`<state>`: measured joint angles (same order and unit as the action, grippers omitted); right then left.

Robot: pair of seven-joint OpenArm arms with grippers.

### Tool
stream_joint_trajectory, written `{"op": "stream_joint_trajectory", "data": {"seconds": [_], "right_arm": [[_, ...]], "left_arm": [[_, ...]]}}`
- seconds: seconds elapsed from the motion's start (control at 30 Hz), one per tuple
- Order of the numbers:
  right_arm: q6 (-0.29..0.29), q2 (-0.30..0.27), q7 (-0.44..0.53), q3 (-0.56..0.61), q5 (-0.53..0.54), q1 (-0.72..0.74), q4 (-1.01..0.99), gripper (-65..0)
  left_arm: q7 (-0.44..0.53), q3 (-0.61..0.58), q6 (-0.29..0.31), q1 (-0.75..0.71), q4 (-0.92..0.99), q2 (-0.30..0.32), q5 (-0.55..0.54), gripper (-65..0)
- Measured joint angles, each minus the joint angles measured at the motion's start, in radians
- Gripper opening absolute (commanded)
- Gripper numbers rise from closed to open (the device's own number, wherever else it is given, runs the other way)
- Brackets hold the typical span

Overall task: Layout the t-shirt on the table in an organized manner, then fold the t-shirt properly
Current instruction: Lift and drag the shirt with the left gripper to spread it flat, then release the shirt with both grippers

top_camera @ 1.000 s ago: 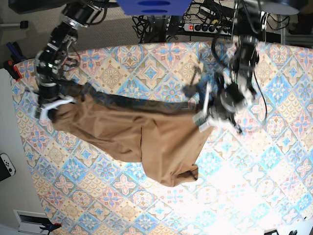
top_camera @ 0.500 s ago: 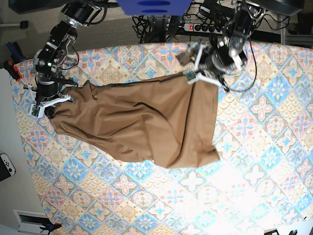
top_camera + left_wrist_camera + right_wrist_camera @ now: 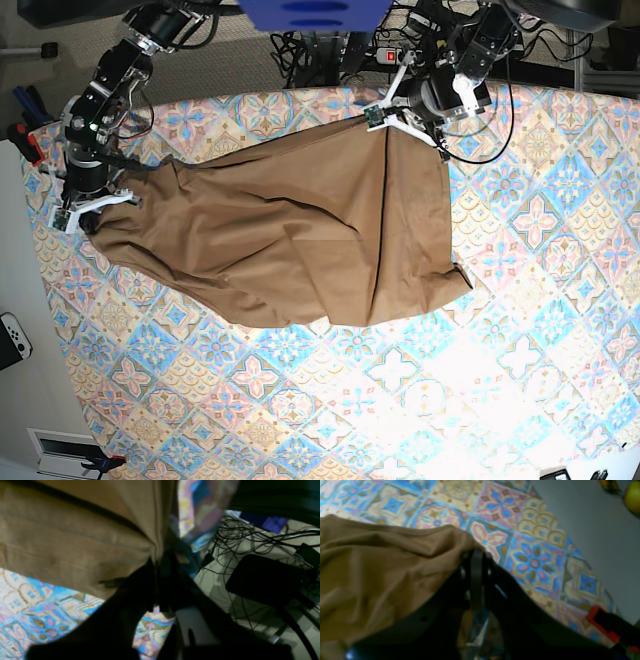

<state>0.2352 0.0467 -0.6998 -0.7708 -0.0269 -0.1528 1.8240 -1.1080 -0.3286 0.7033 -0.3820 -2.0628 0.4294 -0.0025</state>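
The tan-brown t-shirt (image 3: 290, 235) lies stretched across the upper middle of the table (image 3: 520, 330), wrinkled, with its lower right corner near the table's middle. My left gripper (image 3: 385, 122) is shut on the shirt's far edge near the back of the table; in the left wrist view (image 3: 160, 557) the cloth (image 3: 75, 530) bunches between the shut jaws. My right gripper (image 3: 88, 205) is shut on the shirt's left corner near the table's left edge; in the right wrist view (image 3: 476, 557) the cloth (image 3: 382, 575) is pinched between the fingers.
Cables and a power strip (image 3: 415, 55) lie on the floor behind the table. A blue object (image 3: 315, 12) sits at the back. A red-and-black tool (image 3: 22, 140) and a white controller (image 3: 12, 340) lie off the table's left edge.
My left gripper has carried its shirt edge back to the table's far side, spreading the cloth wider. My right gripper has shifted slightly left and up, still holding its corner.
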Motion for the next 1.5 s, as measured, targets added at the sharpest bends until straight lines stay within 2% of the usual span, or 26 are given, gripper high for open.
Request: {"op": "stream_joint_trajectory", "data": {"seconds": [0.03, 0.13, 0.2, 0.27, 0.47, 0.63, 0.8, 0.9, 0.97, 1.03, 1.13, 1.2, 1.3, 1.4, 1.5], "right_arm": [[0.000, 0.000, -0.024, 0.000, 0.000, -0.001, 0.000, -65.0], [0.001, 0.001, -0.116, 0.005, 0.000, -0.006, 0.000, -65.0], [0.001, 0.000, -0.136, 0.005, 0.000, -0.011, 0.000, -59.6], [0.001, 0.000, -0.141, 0.005, -0.003, -0.013, 0.000, -54.9], [0.001, 0.000, -0.141, 0.005, -0.003, -0.011, 0.008, -46.7], [0.001, 0.000, -0.137, 0.005, -0.002, -0.011, 0.068, -43.9], [0.001, 0.000, -0.142, 0.005, -0.001, -0.011, 0.079, -43.8], [0.003, -0.002, -0.141, 0.006, 0.000, -0.011, 0.079, -43.8], [0.068, -0.036, -0.150, 0.048, -0.009, -0.014, 0.079, -43.8], [0.166, -0.085, -0.142, 0.121, -0.003, -0.011, 0.079, -43.7], [0.173, -0.104, -0.141, 0.209, -0.002, 0.000, 0.078, -43.7], [0.184, -0.144, -0.142, 0.256, 0.007, -0.003, 0.072, -43.7], [0.168, -0.203, -0.171, 0.309, -0.013, 0.053, 0.061, -43.7], [0.171, -0.231, -0.124, 0.398, 0.006, 0.193, 0.017, -43.7], [0.184, -0.246, -0.114, 0.458, 0.020, 0.237, -0.085, -43.7]], "left_arm": [[0.000, 0.000, 0.000, 0.003, 0.000, 0.000, 0.000, -65.0], [-0.002, 0.000, 0.000, 0.002, 0.000, 0.000, -0.001, -44.5], [0.000, 0.000, 0.000, 0.002, 0.000, 0.000, -0.011, -33.2], [0.004, -0.003, 0.000, 0.002, 0.000, 0.001, -0.011, -27.5], [0.003, -0.002, 0.000, 0.013, -0.019, -0.010, -0.038, -30.0], [0.008, 0.039, -0.001, 0.076, -0.023, -0.060, -0.203, -33.3], [-0.013, 0.150, -0.003, 0.104, -0.024, -0.114, -0.369, -33.7], [-0.010, 0.232, -0.003, 0.129, -0.023, -0.156, -0.419, -33.7], [-0.014, 0.305, -0.003, 0.146, -0.019, -0.201, -0.416, -33.7], [-0.015, 0.384, -0.003, 0.162, -0.019, -0.237, -0.412, -33.7], [-0.014, 0.484, -0.003, 0.198, -0.013, -0.275, -0.412, -33.7], [-0.015, 0.523, -0.004, 0.217, -0.010, -0.277, -0.375, -33.7], [-0.020, 0.529, -0.006, 0.240, -0.002, -0.277, -0.322, -33.7], [-0.003, 0.520, 0.000, 0.254, 0.011, -0.283, -0.290, -33.7], [-0.013, 0.507, -0.006, 0.253, 0.036, -0.289, -0.217, -33.7]]}}
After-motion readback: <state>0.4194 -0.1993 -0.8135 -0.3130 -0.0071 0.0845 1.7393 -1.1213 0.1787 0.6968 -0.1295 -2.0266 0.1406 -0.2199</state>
